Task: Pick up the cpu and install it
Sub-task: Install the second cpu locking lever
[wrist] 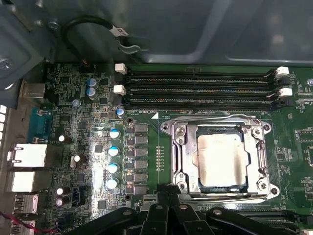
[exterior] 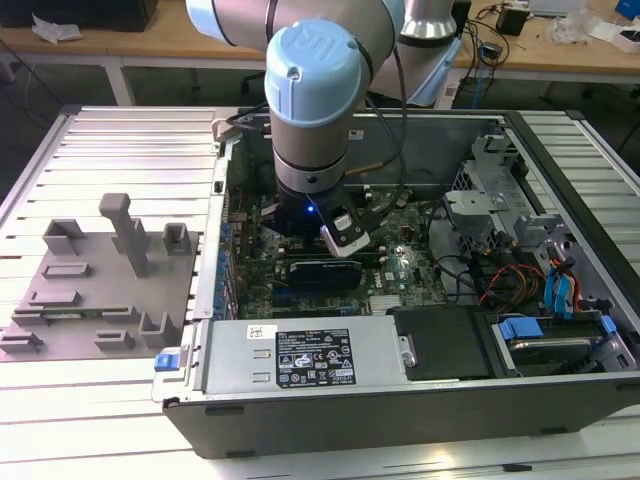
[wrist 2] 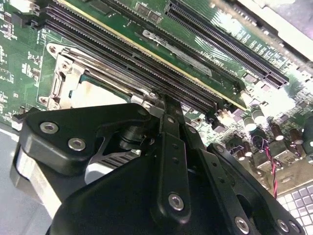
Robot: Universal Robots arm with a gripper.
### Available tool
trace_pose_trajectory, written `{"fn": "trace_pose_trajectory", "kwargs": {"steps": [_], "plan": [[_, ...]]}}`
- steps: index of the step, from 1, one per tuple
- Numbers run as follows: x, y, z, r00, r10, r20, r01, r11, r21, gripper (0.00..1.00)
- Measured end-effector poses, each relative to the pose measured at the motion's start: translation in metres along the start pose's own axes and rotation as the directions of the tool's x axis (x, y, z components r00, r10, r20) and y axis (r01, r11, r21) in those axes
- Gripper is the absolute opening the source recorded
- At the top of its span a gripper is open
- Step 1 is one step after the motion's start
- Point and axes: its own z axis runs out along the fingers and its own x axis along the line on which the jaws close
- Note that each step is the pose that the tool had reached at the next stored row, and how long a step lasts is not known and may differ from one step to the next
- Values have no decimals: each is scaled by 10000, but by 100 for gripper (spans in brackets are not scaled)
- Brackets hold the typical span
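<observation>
Your gripper (wrist: 168, 203) hangs just beside the cpu (wrist: 220, 159) seated in its socket frame (wrist: 178, 152), fingers shut on nothing; any drift could scrape the frame.

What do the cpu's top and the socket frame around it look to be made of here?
The cpu, sitting inside the frame in the first wrist view, has a pale silvery top with a dull, brushed sheen, so it is probably metal. The socket frame looks like bright polished metal: it gives sharp glints along its edges and has screws at its corners. Neither can be confirmed by look alone.
</observation>
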Motion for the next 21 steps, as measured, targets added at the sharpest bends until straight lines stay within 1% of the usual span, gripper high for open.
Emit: {"fn": "trace_pose_trajectory", "kwargs": {"steps": [4, 5, 6, 8, 9, 10, 11, 12, 13, 14, 16, 17, 18, 19, 20, 21], "plan": [[0, 3, -5, 10000, 2, 4, -2, 10000, -6, 11], [-1, 12, -45, 10000, 2, 5, -2, 10000, -5, 11], [-3, 24, -99, 10000, 1, 4, -1, 10000, 5, 11], [-5, 39, -162, 10000, 0, 4, 0, 10000, 36, 11], [-7, 50, -210, 10000, -1, 4, 1, 10000, 90, 11], [-8, 60, -255, 10000, -4, 2, 3, 9999, 169, 11], [-10, 71, -300, 10000, -7, 2, 6, 9996, 279, 11], [-12, 75, -317, 10000, -13, -2, 13, 9989, 477, 11], [-22, 76, -318, 10000, -13, -3, 13, 9976, 696, 11], [-65, 76, -317, 10000, 9, -1, -9, 9971, 763, 11], [-135, 76, -315, 10000, 23, 1, -23, 9970, 771, 11], [-199, 75, -312, 10000, 28, 1, -28, 9970, 771, 11], [-301, 75, -308, 10000, 33, -2, -33, 9970, 771, 11], [-360, 85, -303, 10000, 32, -3, -32, 9970, 771, 11], [-393, 117, -293, 10000, 32, -4, -32, 9970, 771, 11], [-408, 172, -279, 10000, 34, -2, -34, 9970, 771, 11]]}}
